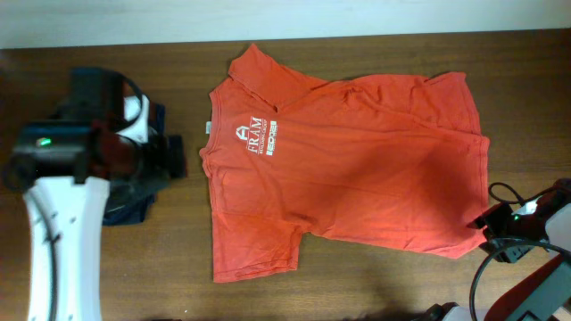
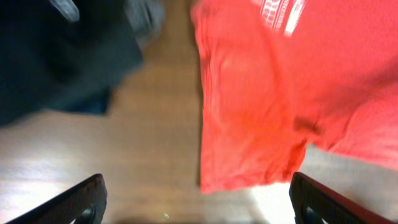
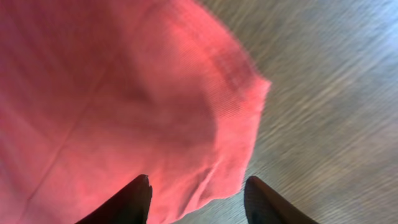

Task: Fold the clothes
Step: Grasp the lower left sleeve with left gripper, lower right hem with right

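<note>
The clothes are one red-orange shirt [image 1: 357,160] lying spread flat on the wooden table, white lettering [image 1: 259,135] near its collar at the left. My left gripper [image 1: 171,153] hovers left of the shirt, over dark garments. In the left wrist view it [image 2: 199,202] is open wide above bare wood, and a short sleeve [image 2: 249,143] lies just ahead of it. My right gripper [image 1: 493,219] is at the shirt's lower right hem corner. Its jaws [image 3: 199,199] stand apart, with the hem corner [image 3: 211,155] lying loosely between the fingertips, not pinched.
A pile of dark folded garments [image 1: 134,192] sits at the table's left under the left arm, blurred in the left wrist view [image 2: 56,56]. Bare wood [image 1: 375,285] runs along the front edge. A pale strip borders the table's far edge.
</note>
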`<action>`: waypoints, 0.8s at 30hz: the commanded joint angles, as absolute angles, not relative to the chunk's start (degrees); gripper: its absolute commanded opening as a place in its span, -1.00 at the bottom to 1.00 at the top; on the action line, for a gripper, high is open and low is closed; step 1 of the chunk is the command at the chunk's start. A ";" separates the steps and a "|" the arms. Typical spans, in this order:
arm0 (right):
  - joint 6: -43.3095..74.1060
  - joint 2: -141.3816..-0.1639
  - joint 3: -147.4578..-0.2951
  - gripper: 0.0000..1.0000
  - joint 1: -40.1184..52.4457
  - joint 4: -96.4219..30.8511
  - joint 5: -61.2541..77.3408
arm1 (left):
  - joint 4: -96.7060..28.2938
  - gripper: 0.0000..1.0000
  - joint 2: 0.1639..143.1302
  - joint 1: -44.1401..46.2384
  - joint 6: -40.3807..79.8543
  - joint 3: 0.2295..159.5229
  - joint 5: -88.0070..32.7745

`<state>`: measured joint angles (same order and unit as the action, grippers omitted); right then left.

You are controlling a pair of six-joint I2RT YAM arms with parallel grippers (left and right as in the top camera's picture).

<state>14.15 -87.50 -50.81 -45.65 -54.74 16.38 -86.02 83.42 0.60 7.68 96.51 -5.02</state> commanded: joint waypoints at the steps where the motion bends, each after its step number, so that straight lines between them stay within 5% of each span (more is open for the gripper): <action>1: 12.21 -87.61 -51.81 0.12 -45.43 -55.55 21.06 | -82.19 0.86 83.66 -0.56 9.58 81.78 -12.51; 6: 10.70 -87.57 -51.81 0.16 -45.45 -55.68 21.30 | -73.58 0.84 83.68 -0.54 9.58 64.88 -18.09; 14: 10.72 -87.57 -51.81 0.18 -45.43 -55.70 21.30 | -62.08 0.47 83.68 -0.56 12.73 44.82 -28.12; 24: 10.72 -87.57 -51.81 0.18 -45.39 -56.36 21.45 | -58.85 0.32 86.41 -0.54 16.16 39.24 -25.41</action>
<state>11.35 -87.48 -50.98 -45.65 -56.12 20.71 -59.05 84.51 -0.36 13.93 39.64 -26.33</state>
